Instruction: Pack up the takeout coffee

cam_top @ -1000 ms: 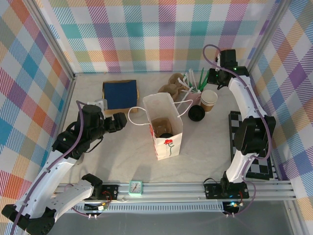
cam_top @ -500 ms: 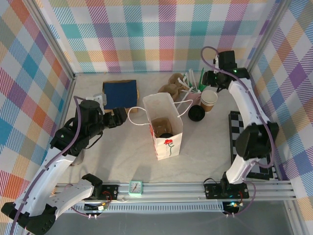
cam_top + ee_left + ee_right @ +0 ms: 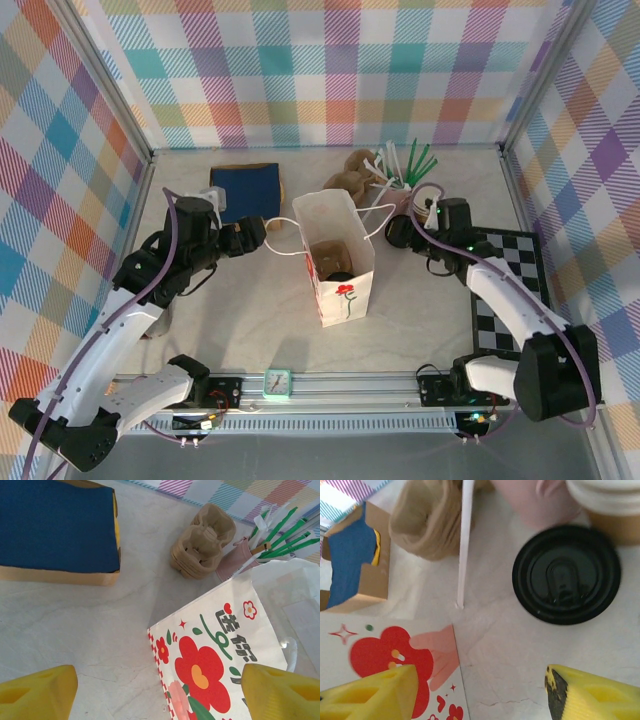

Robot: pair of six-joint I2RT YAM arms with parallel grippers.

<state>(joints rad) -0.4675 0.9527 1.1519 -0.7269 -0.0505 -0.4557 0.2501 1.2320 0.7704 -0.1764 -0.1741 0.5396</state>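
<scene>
— Plaid walls box in a pale marbled surface (image 3: 420, 320). What is hard to make out, from the left?
— The left jaws stand spread and empty near the paper bag (image 3: 345, 295). In the wrist view their yellow fingertips (image 3: 37, 690) sit at the bottom corners, the rest cut off. From above, the left arm covers a corner of the blue-topped box (image 3: 248, 185).
— And inside the bag?
— It stands upright, mouth open, with a brown cardboard insert (image 3: 328, 250). Low inside sits the takeout coffee (image 3: 338, 272): I see its black lid, while the cup is hidden.
— Further right?
— Stacked pulp trays (image 3: 202, 540), then a pink holder (image 3: 231, 565) stuffed with green and white straws (image 3: 281, 533). The right jaws are spread too, gripping nothing, above bare surface near a loose black lid (image 3: 566, 574). An unlidded cup (image 3: 615, 522) just beside the lid is cut off by the frame, so I cannot tell its contents. A checkered mat (image 3: 525, 255) lies partly under the right arm.
</scene>
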